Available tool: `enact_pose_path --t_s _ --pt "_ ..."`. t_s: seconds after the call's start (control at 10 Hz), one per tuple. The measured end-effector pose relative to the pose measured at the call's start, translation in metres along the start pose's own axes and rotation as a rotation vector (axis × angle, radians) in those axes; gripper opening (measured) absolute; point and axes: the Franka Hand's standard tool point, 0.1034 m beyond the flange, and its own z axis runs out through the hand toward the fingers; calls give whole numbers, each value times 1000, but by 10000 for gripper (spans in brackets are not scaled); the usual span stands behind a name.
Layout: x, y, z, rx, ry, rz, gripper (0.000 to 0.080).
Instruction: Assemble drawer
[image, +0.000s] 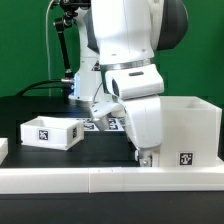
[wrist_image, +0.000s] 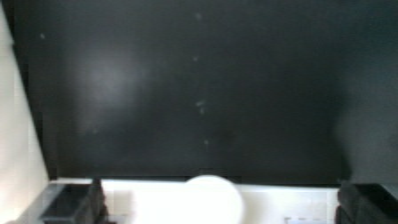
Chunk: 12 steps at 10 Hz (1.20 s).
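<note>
One big box (image: 192, 122) and one small tray (image: 50, 131) are sitting on the bench (image: 100, 150). The arm's blocking part of the box, with its claw (image: 145, 157) hanging spread apart near the rail (image: 80, 178).

Ext view: tray (image: 48, 132) left, housing (image: 190, 125) right, rail (image: 60, 179) in front.

A black table (image: 30, 108) is seen under everything. The big open-front housing (image: 190, 125) is parked just beside the jaws of the gripper (image: 146, 157). A small tray (image: 52, 131) is left well off to their other side. The marker board (image: 100, 125) is laid beyond them, and a long white rail (image: 100, 180) is stretched along in front.
</note>
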Motion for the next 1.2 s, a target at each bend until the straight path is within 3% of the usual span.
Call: enact_pose_path --t_s 0.2,0.3,0.6,0.9,1.2 --pt "-1 1 0 -1 -1 1 649" --pt "-9 -1 -1 12 -3 -2 649" --pt "-37 -4 -11 -5 -13 15 649" --pt "-60 -27 -23 -4 -27 52 649" --pt "-78 -66 -36 -6 -46 106 649"
